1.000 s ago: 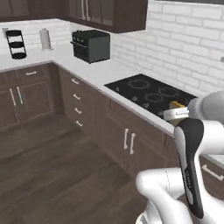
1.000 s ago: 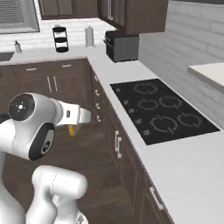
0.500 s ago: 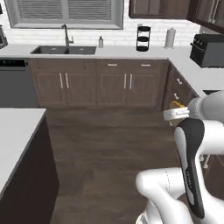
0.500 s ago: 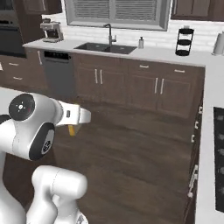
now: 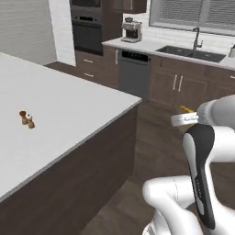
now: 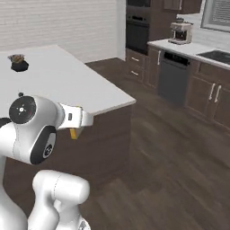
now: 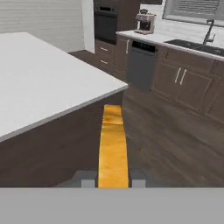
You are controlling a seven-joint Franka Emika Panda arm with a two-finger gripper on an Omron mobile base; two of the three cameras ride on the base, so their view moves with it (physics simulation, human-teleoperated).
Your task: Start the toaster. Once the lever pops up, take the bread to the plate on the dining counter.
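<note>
Now the base has turned toward the dining counter (image 7: 39, 83), ahead-left of the tool (image 7: 113, 179), which clamps the bread (image 7: 113, 144) edge-on; swinging could loosen it.

Golden-tan bread (image 7: 113, 146) edge-on (clamped between fingers (image 7: 138, 179)), beside white dining counter (image 7: 39, 83)

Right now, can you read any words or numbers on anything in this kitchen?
None: no readable text anywhere.
The black wall oven shows no legible markings.
The small silver coffee machine is too small and blurred to tell.
The golden-tan slice of bread in the gripper is plain.
</note>
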